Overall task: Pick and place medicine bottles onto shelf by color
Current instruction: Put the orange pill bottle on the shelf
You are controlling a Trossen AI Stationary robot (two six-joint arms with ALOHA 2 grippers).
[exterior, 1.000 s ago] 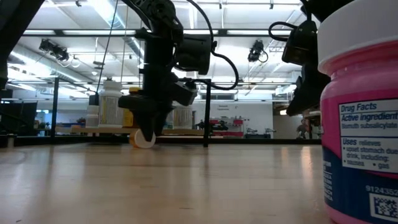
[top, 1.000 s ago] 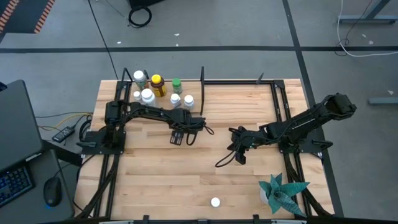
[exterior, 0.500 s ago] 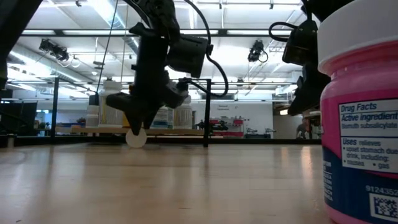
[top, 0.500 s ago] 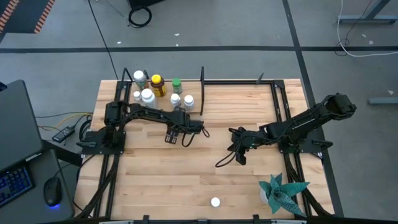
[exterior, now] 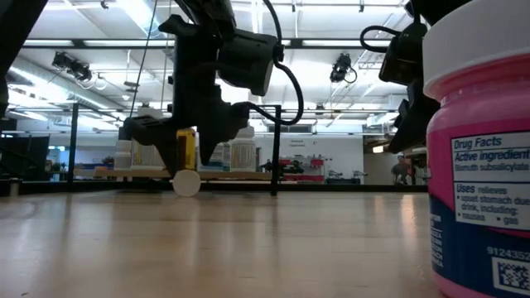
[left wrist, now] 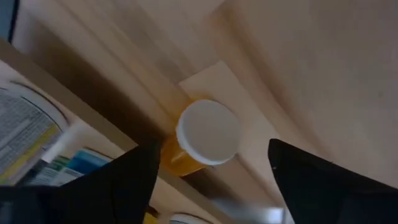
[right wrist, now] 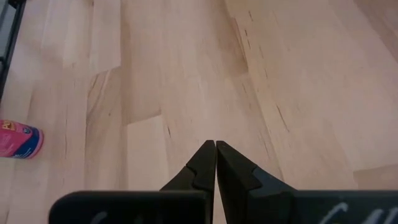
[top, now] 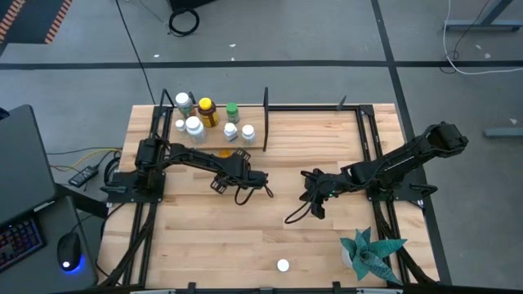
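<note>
You have most of the medicine bottles [top: 204, 121] already standing on the shelf [top: 253, 135] at the far left of the table, left of its black divider [top: 265, 118]: white-capped ones, the amber one with the yellow cap and a green-capped one. Your left gripper [top: 219, 184] hangs just in front of that shelf with its fingers [left wrist: 118, 186] spread and nothing between them; in its wrist view an orange bottle with a white cap [left wrist: 202, 138] lies on its side on the table, right against the shelf edge, apart from both fingers. So that one looks released but not stood up on the shelf. Your right gripper [right wrist: 215, 158] waits over bare wood at mid-table, fingers pressed together, holding nothing. A pink bottle [exterior: 480, 157] stands near the front edge of the table [top: 327, 245], well apart from the shelf, so you have at least that one left to carry over.
</note>
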